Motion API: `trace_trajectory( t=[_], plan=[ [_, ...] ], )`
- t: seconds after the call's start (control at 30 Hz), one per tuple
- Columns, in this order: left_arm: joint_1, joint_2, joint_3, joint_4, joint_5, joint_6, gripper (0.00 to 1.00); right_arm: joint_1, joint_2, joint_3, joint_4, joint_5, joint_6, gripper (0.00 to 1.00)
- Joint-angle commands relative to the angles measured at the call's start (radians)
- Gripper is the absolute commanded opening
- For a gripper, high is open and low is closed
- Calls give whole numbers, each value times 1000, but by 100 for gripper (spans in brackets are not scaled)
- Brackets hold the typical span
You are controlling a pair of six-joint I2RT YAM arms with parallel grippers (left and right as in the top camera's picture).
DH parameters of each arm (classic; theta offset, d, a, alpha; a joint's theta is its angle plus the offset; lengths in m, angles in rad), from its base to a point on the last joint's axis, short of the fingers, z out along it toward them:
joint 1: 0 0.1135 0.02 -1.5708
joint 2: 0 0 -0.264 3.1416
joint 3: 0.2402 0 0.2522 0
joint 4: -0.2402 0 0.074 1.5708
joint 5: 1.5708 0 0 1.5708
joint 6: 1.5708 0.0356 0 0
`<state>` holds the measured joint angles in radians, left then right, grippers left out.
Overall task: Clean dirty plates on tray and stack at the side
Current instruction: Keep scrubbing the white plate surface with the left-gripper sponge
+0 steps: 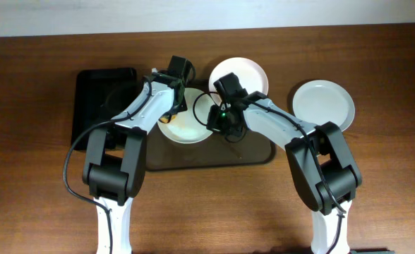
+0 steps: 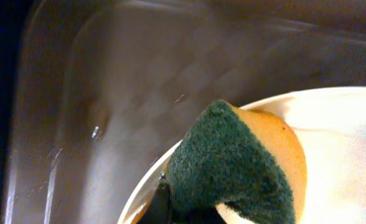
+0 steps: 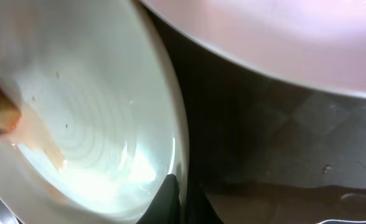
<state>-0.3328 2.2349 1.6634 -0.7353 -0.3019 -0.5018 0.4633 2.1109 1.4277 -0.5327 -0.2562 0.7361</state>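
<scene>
Left jaws: closed on sponge [image 2: 233, 162], pressed on the smeared plate [image 1: 185, 131].
Right jaws: pinching that plate's rim to steady it.
Plate: on tray [image 1: 253, 152], left half.
Scrub: I should sweep across the orange smear [image 3: 40, 143], with the rim pinned.

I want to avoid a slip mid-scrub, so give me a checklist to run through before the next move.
1. Grip of left pincer on sponge: ok, shut on it.
2. Contact of sponge with dirty plate: ok, it lies on the rim.
3. Hold of right pincer on that plate: ok, shut on its rim.
4. Plate wiped clean: not ok, an orange smear remains.
5. Stacking spot beside the tray: ok, a white plate sits on the table there.
6. Whether rear plate is clean: cannot tell.
</scene>
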Motion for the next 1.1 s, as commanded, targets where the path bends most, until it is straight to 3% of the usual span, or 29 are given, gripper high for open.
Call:
trace_trajectory(
  t=[0.0, 0.2, 0.33, 0.53, 0.6, 0.77, 0.87, 0.97, 1.07],
  plan=[
    [6, 65, -30, 101, 112, 250, 0, -7, 31, -14, -28, 35, -26, 4],
    [4, 64, -30, 41, 500, 533, 0, -7, 31, -14, -28, 35, -26, 4],
    [30, 34, -22, -20, 526, 552, 0, -7, 31, -14, -28, 35, -26, 4],
    [109, 1, 47, -213, 847, 632, 0, -7, 31, -14, -27, 35, -26, 4],
    [122, 3, 42, -234, 887, 632, 0, -7, 31, -14, -27, 35, -26, 4],
    [124, 11, 40, -136, 852, 603, 1, -7, 31, -14, -28, 35, -26, 4],
    [124, 11, 40, -16, 624, 416, 0, -7, 31, -14, -28, 35, -26, 4],
    [124, 15, 40, 60, 435, 347, 0, -7, 31, -14, -31, 35, -26, 4],
    [122, 22, 40, 51, 338, 330, 0, -7, 31, -14, -31, 35, -26, 4]
  ],
)
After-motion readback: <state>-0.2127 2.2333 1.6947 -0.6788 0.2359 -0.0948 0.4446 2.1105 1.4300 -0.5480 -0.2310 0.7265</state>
